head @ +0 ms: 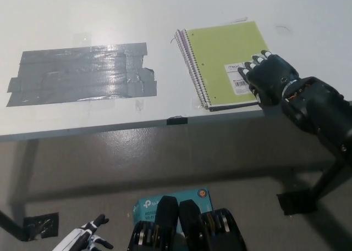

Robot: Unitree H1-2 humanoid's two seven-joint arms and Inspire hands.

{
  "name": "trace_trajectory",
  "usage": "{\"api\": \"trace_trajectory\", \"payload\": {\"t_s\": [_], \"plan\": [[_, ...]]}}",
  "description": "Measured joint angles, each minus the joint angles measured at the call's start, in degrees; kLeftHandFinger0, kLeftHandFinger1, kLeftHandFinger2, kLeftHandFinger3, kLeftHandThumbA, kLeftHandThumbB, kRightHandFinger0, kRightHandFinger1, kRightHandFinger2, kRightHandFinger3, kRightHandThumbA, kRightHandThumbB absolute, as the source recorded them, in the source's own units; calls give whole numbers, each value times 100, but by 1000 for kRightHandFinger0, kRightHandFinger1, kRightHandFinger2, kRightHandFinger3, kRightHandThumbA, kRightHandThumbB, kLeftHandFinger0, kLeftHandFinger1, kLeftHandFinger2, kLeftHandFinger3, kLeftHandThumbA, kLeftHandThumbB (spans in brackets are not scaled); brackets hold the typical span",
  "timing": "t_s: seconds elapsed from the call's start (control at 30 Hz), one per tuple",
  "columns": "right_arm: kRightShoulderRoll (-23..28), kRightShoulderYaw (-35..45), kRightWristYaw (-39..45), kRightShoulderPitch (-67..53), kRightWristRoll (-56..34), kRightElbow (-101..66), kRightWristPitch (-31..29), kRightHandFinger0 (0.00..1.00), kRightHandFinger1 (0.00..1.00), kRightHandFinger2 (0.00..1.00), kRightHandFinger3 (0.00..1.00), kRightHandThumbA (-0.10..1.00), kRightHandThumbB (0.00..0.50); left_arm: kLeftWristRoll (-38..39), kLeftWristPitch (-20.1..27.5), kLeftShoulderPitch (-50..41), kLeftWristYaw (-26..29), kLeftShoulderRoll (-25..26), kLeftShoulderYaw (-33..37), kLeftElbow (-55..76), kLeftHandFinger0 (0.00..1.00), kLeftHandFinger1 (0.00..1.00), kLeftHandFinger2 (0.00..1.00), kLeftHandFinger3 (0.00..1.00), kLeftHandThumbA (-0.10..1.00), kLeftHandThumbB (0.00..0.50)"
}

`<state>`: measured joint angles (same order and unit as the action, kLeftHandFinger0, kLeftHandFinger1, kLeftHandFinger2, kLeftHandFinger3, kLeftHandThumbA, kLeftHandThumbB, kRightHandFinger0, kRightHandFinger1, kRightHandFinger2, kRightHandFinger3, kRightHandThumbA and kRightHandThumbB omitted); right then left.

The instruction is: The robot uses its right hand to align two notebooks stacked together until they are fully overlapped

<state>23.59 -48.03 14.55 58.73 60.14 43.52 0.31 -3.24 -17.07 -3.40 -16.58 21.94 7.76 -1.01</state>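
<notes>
A lime-green spiral notebook (223,59) lies on the white table (165,20) near its front edge, on top of a second notebook of which only a thin strip shows along the spiral side (186,61). My black right hand (268,78) rests on the green cover's near right corner, fingers spread flat over the white label, holding nothing. My white left hand (82,240) hangs low at the bottom left, below the table, only partly in view.
A large patch of grey duct tape (82,72) is stuck to the table left of the notebooks. A teal box (146,204) lies on the floor under the table. The table's front edge runs just below the notebooks.
</notes>
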Motion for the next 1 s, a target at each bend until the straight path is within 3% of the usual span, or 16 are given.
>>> {"api": "trace_trajectory", "payload": {"t_s": [0.2,0.23,0.37,0.53,0.63,0.8,0.87,1.0], "plan": [[-31,119,-18,366,38,95,10,1000,1000,1000,1000,1000,492,-2,5,-80,-1,8,9,-12,343,409,445,902,1000,500],[-38,140,-23,427,51,115,11,1000,1000,1000,1000,1000,498,-2,5,-96,-1,8,12,-18,276,375,417,890,1000,500],[-139,257,-34,720,62,309,11,1000,1000,1000,1000,1000,493,8,11,-151,-2,6,12,-92,241,352,415,879,1000,500],[-206,360,-53,1103,71,422,12,1000,1000,1000,1000,1000,465,13,12,-197,-3,6,23,-110,199,305,394,868,1000,500],[-174,490,-52,1336,70,404,11,1000,1000,1000,1000,1000,472,17,15,-221,-3,5,26,-115,278,360,421,905,1000,500],[148,802,-55,1563,47,235,3,1000,1000,1000,1000,1000,467,23,21,-307,-5,8,25,-145,302,372,430,877,1000,500],[398,978,-52,1610,21,69,-19,1000,1000,1000,1000,1000,475,26,21,-342,-10,8,24,-146,218,374,468,864,1000,500],[918,1338,-52,1614,-65,-342,-108,1000,1000,1000,1000,1000,481,35,23,-372,-41,5,17,-149,223,377,496,867,1000,500]]}}
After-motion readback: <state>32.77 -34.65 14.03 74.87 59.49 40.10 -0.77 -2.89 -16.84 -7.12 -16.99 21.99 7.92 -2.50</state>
